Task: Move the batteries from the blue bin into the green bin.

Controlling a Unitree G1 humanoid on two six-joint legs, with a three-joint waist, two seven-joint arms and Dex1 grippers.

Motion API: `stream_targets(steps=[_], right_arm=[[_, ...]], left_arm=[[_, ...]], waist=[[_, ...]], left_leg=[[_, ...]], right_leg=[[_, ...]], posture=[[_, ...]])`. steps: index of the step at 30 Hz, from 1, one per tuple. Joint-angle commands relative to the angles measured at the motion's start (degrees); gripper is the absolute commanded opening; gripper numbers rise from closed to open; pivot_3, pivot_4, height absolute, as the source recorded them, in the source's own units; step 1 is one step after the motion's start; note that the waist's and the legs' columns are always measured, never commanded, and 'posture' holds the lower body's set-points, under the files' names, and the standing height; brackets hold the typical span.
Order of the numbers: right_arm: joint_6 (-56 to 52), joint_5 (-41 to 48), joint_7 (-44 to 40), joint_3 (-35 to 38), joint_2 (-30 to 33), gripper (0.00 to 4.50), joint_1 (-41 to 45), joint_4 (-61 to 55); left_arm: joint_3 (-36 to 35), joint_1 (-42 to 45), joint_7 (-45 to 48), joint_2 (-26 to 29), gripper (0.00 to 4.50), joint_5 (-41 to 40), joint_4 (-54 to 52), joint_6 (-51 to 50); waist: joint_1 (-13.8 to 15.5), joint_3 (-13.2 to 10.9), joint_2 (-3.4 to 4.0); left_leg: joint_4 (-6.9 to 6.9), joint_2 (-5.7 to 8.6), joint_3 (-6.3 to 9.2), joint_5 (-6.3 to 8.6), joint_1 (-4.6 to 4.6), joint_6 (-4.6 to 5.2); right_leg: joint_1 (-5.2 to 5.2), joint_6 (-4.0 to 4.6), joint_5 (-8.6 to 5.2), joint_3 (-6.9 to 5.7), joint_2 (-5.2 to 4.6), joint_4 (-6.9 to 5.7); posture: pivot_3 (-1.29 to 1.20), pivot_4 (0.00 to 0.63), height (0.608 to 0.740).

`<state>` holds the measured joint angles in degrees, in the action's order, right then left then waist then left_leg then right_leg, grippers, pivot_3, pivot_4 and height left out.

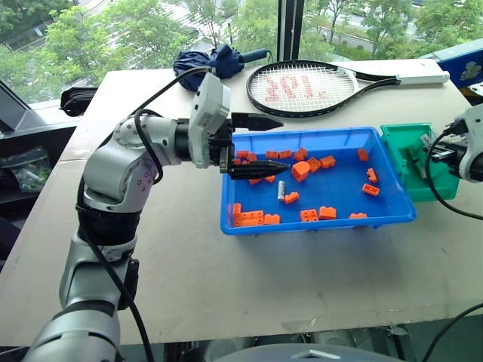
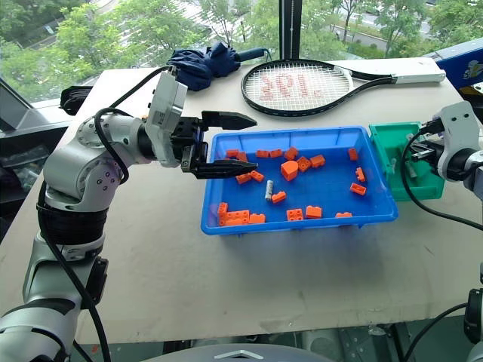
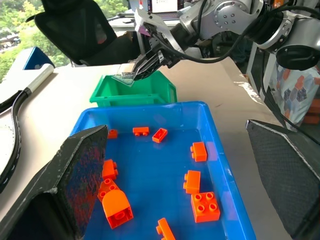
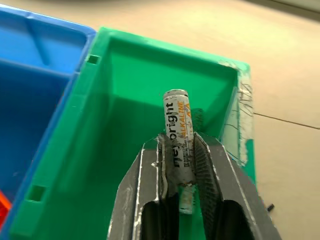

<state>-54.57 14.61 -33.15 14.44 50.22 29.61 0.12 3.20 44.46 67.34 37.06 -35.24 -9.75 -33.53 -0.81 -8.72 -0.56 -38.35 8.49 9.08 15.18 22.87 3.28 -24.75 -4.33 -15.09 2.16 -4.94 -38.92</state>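
Our right hand [image 4: 177, 165] has a battery [image 4: 178, 137] between its two fingers, which lie against its sides; whether the grip is firm or loosening we cannot tell. The battery points away from the wrist and hangs over the inside of the green bin [image 4: 125, 90]. In the left eye view that hand [image 1: 432, 151] sits at the right edge of the frame, above the green bin [image 1: 400, 139], which stands just beside the right end of the blue bin [image 1: 317, 219].

Our left hand [image 1: 253, 145] is left of centre in the frame, pointing toward the right with its two black fingers spread apart and nothing between them. The lower finger [image 1: 253, 169] reaches over the blue bin's left rim; the upper finger [image 1: 256, 121] lies above the bin's far left corner.

Inside the blue bin a second battery [image 1: 281, 190], a slim grey cylinder, lies near the middle of the floor, just beside an orange brick [image 1: 290, 197]. More orange bricks [image 1: 253, 219] are scattered across the bin, with a cluster at the lower left corner and a larger rounded one [image 1: 300, 171] near the upper middle.

Beyond the bins, toward the top of the frame, a tennis racket [image 1: 302, 87] lies flat on the worktop [image 1: 226, 279], and a folded dark blue umbrella [image 1: 211, 62] lies to its left.
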Motion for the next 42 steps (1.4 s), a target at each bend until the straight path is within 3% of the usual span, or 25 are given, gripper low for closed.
stream_targets(steps=[1,4,9,16,23,38,41,42], right_arm=[[2.55,0.32,-0.20,2.12,1.51,2.28,0.52,-2.14],[2.35,1.79,-1.96,1.86,1.85,3.67,0.15,-4.58],[-7.07,9.86,-3.22,-2.21,-3.34,3.67,5.80,-15.15],[-20.92,20.30,0.77,-11.54,-21.31,3.67,12.33,-25.63],[-21.94,15.12,9.12,-22.32,-30.93,3.67,11.02,-19.87],[-14.86,5.57,14.10,-33.77,-37.41,3.67,8.24,-11.33],[-13.77,3.04,14.05,-36.54,-36.52,2.95,8.92,-10.50],[-13.49,2.19,13.85,-37.52,-35.87,2.46,9.15,-10.28]], left_arm=[[-1.91,-0.16,0.13,1.41,4.50,0.51,-0.39,1.33],[-2.68,-2.33,0.65,3.19,4.50,1.71,-0.33,2.90],[-4.36,-6.93,3.01,7.63,4.50,4.14,1.06,7.07],[-6.71,-12.88,7.17,15.24,4.50,5.30,2.27,8.58],[-8.52,-18.86,8.64,19.33,4.50,5.31,-0.11,8.98],[-11.18,-21.72,6.11,18.88,4.50,4.80,-3.02,8.76],[-10.91,-21.54,5.96,18.69,4.50,4.78,-2.97,8.84],[-10.83,-21.45,5.89,18.61,4.50,4.73,-3.01,8.77]], waist=[[-0.01,0.00,0.00],[-0.03,0.01,0.02],[-0.68,0.00,0.03],[-1.23,0.01,0.01],[-1.11,0.01,0.01],[-1.67,0.03,0.02],[-1.66,0.03,0.02],[-1.63,0.03,0.02]], left_leg=[[0.00,0.00,0.00,0.00,0.00,0.00],[0.00,0.00,0.00,0.00,0.00,0.00],[0.02,-0.02,-0.01,0.00,0.00,0.00],[0.06,-0.05,0.10,0.00,0.00,0.00],[-0.01,0.07,0.30,-0.01,0.03,-0.01],[0.03,0.06,0.35,-0.03,-0.01,-0.05],[0.03,0.06,0.35,-0.03,-0.02,-0.06],[0.02,0.06,0.35,-0.03,-0.02,-0.06]], right_leg=[[0.00,0.00,0.00,0.00,0.00,-0.01],[0.00,0.00,0.00,0.01,0.00,0.00],[-0.01,0.00,0.00,0.03,0.03,0.01],[0.00,0.01,0.00,-0.05,0.02,0.06],[0.02,0.01,0.00,-0.29,-0.06,0.03],[0.02,0.02,0.00,-0.35,-0.03,-0.01],[0.01,0.02,0.00,-0.35,-0.03,-0.01],[0.01,0.02,0.00,-0.36,-0.03,-0.01]], posture=[[0.00,0.150,0.740],[0.00,0.150,0.740],[0.00,0.150,0.740],[0.00,0.150,0.740],[0.00,0.150,0.740],[0.00,0.150,0.740],[0.00,0.150,0.740],[0.00,0.150,0.740]])
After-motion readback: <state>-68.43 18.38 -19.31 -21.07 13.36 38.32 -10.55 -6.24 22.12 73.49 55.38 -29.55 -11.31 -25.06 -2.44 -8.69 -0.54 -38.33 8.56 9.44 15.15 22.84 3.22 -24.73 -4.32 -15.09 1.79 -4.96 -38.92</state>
